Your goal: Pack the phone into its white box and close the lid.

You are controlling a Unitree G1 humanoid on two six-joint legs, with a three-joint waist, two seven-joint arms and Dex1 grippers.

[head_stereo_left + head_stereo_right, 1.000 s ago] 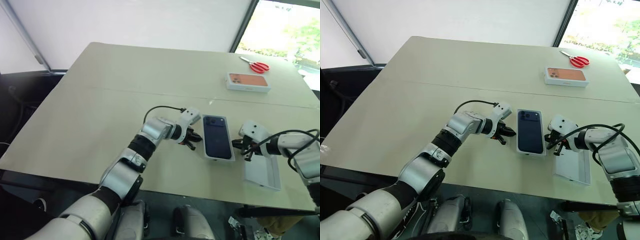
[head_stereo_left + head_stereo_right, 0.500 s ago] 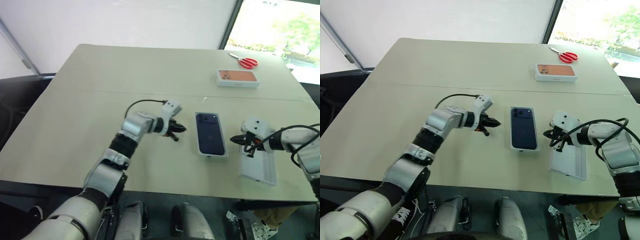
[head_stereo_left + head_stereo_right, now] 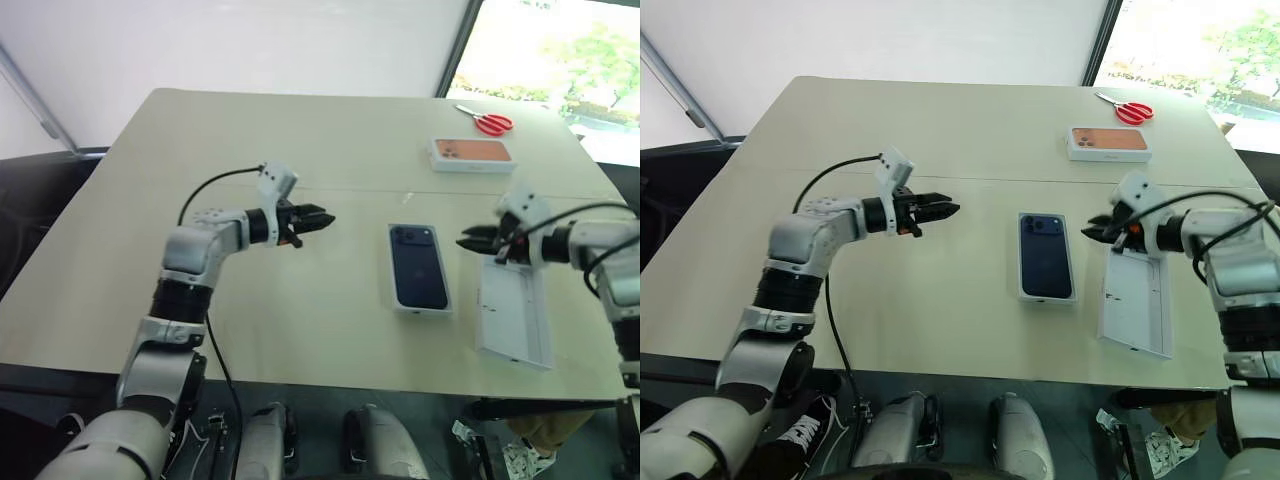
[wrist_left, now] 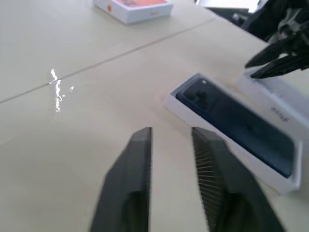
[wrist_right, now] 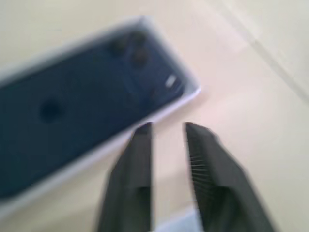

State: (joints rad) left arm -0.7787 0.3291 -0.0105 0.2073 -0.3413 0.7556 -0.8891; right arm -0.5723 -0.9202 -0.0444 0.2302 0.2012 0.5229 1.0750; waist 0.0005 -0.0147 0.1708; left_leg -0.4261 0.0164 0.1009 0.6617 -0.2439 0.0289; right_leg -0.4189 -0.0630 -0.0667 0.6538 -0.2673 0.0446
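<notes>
The dark-blue phone lies flat in the middle of the table in the open white box, whose white side [image 4: 227,145] shows beneath it. The phone itself is uncovered. My left gripper [image 3: 322,217] hovers above the table well to the left of the box, pointing toward it, fingers [image 4: 140,159] apart and empty. My right gripper [image 3: 465,240] hangs in the air just right of the box's far end, open too, with nothing between its fingers [image 5: 203,159].
The box's hollow white lid [image 3: 515,315] lies right of the box near the table's front edge, under my right arm. A white box with an orange phone picture [image 3: 470,153] and red scissors [image 3: 488,121] sit at the far right.
Both grippers were shut beside the box; now both have lifted away from it and opened. The left arm swung far to the left. The camera also shifted.
</notes>
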